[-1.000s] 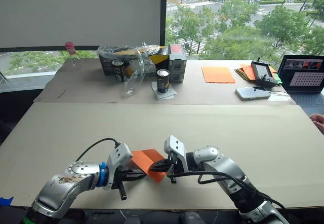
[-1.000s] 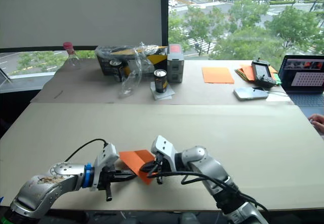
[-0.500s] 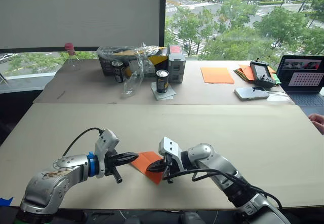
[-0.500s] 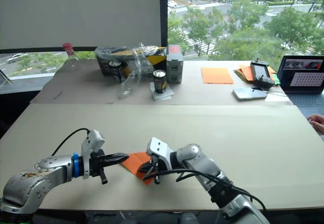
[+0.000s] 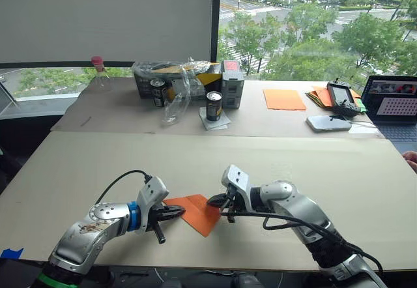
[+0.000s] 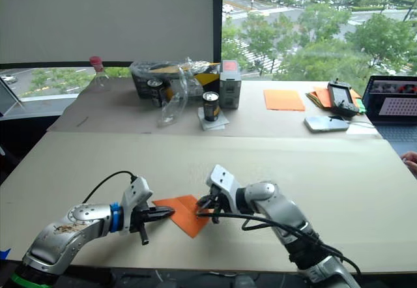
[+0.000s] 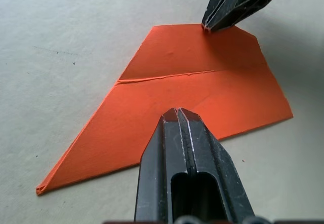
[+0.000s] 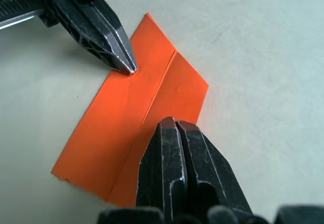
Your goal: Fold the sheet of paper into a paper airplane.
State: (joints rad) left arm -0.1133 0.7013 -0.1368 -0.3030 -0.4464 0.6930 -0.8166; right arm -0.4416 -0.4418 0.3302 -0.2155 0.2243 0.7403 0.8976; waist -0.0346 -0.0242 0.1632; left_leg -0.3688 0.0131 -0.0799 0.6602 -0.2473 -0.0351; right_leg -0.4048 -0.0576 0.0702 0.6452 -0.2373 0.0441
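Folded orange paper airplane (image 5: 195,212) lies flat on the near part of the cardboard-covered table (image 5: 326,171), between my two grippers. It is already a layered wedge: one long crease runs down its middle, one end tapers to a sharp tip, the other end is cut off blunt. So the early folds look done.

My left gripper (image 5: 174,213) has its fingers pressed together, nothing between them, tips resting on the paper near one long edge. My right gripper (image 5: 215,202) is also pinched closed with no paper between the fingers, tip touching the paper at the opposite edge, by the blunt end. In the left wrist view my closed fingers (image 7: 185,148) sit over the near flap and the right gripper's tip comes down at the far corner. Both look like they are pinning or pressing the paper, not gripping it.

My read: somewhere mid to late. Body is folded in and flattened, but it is lying flat, no wings raised, so wing folds and opening it up seem left. I can't tell how many layers are under the top.

Far table holds cans (image 5: 213,105), a paler orange sheet (image 5: 284,99), a paper stack (image 5: 320,95), a laptop (image 5: 392,107). Not involved.
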